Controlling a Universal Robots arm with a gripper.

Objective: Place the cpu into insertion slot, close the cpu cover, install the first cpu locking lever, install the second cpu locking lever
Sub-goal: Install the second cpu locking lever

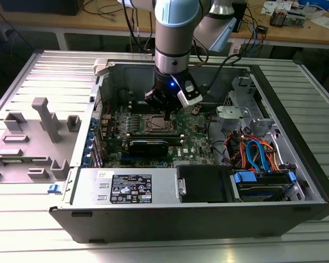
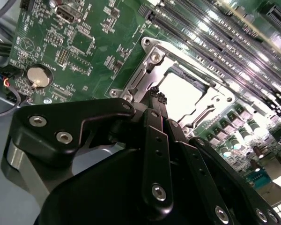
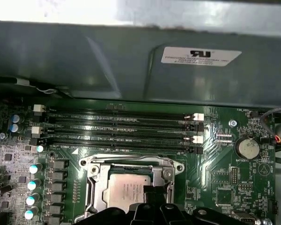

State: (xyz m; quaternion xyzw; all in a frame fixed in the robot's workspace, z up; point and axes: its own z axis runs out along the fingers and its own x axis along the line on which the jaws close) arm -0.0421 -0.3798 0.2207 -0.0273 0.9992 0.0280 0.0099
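Observation:
The cpu [image 3: 124, 192] lies flat in the insertion slot [image 3: 178, 167], its dull silver top showing through the window of the cpu cover [image 3: 131, 163]. The cover lies down over it. In the second wrist view the cpu [image 2: 182, 93] shines inside the cover frame [image 2: 152, 56]. My gripper [image 2: 157, 95] is shut with nothing between its black fingers, its tips right at the socket's edge beside the chip. In the exterior view the gripper [image 1: 167, 113] hangs just above the socket [image 1: 157, 125] inside the open computer case. The slot's contact field is hidden under the chip.
Long black memory slots [image 3: 122, 126] run beside the socket, under the grey case wall [image 3: 131, 61]. A coin battery [image 3: 247, 147] sits on the green board. A black card [image 1: 148, 146], the power supply [image 1: 137, 189] and coloured cables [image 1: 257, 153] fill the case. A grey fixture [image 1: 41, 129] stands at the exterior view's left.

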